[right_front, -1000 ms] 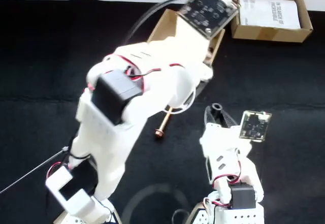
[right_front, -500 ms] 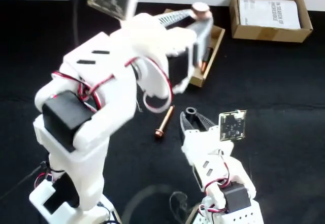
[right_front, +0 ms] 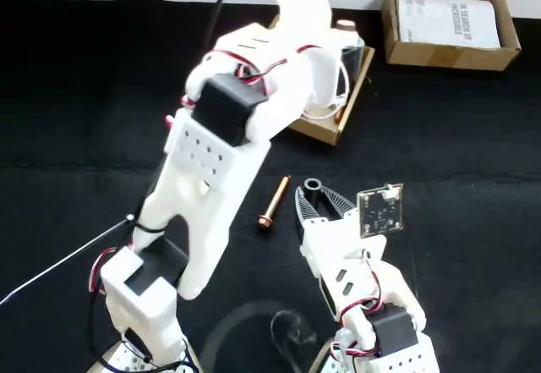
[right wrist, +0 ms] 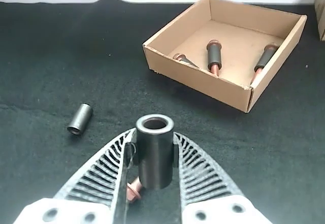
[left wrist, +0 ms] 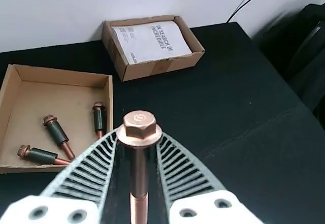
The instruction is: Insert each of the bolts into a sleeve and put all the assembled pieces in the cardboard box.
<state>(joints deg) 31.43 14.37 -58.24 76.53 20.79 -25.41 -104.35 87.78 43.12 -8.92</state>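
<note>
Left wrist cam gives us the left pincer (left wrist: 138,132) pinching a copper bolt (left wrist: 138,158) below its hex head, near the cardboard box (left wrist: 61,71) holding three sleeved bolts (left wrist: 57,131). Right wrist cam: the right pincer (right wrist: 154,135) clamps a dark sleeve (right wrist: 154,158), with a spare sleeve (right wrist: 80,118) on the worktop (right wrist: 51,56). From above, the left arm hides most of the box.

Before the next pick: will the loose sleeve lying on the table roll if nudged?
Likely rolls: the loose sleeve is a round tube lying on its side. Probably stiff and heavy for its size; it looks like metal.
</note>
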